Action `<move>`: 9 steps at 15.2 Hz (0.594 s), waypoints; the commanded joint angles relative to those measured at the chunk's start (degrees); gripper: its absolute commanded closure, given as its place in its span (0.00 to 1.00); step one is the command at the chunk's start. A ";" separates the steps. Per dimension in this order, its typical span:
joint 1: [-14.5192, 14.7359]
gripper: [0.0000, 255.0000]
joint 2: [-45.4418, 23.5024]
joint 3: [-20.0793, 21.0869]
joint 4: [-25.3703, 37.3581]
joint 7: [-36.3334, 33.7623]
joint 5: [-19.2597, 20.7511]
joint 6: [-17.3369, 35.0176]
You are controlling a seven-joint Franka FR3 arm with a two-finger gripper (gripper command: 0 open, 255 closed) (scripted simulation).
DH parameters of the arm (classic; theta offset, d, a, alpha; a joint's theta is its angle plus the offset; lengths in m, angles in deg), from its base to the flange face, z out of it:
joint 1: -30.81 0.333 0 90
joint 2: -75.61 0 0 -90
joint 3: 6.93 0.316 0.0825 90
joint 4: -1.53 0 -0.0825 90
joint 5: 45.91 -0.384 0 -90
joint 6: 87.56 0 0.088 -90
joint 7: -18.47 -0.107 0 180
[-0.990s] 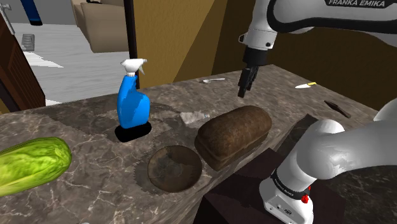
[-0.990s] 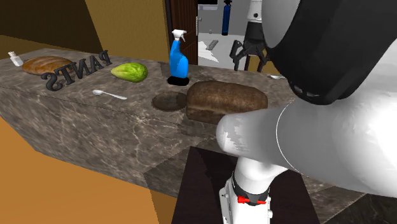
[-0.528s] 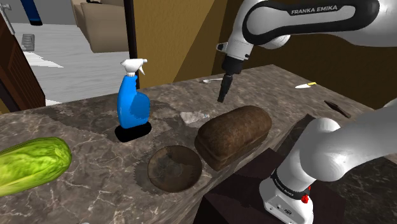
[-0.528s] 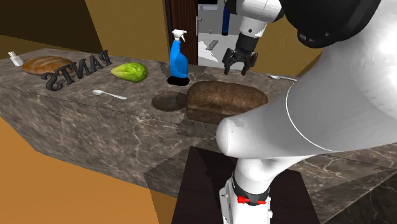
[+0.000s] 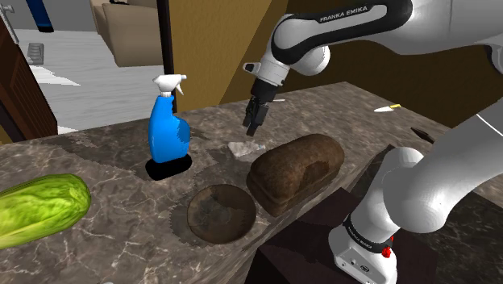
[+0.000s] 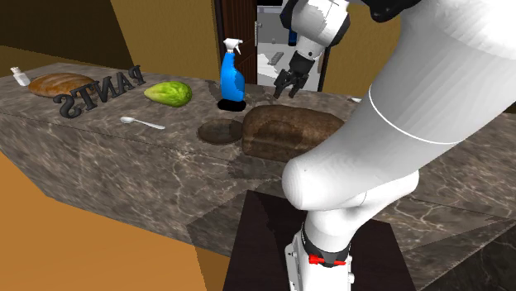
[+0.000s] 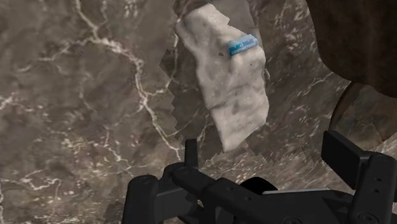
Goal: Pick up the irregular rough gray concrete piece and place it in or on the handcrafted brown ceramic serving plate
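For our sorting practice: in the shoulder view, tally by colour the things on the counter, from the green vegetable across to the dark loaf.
Green: 1, the vegetable
Blue: 1, the spray bottle
Brown: 2, the plate and the loaf
Pale grey: 1, the concrete piece
Total: 5

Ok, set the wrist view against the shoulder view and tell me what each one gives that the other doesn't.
Wrist view: a small blue tag on the pale grey concrete piece, and the gripper open. Shoulder view: the blue spray bottle, the green cabbage, the white arm. Both: the piece lying on the marble counter under the gripper, dark brown loaf beside it.
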 commanded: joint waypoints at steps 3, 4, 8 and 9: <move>1.37 0.00 -1.70 0.04 -0.96 3.38 -2.45 2.75; 1.55 0.00 -2.05 0.17 -1.36 3.55 -2.78 3.52; 2.23 0.00 -3.41 0.65 -2.70 4.21 -4.02 6.26; 2.23 0.00 -3.40 0.65 -2.71 4.21 -4.01 6.26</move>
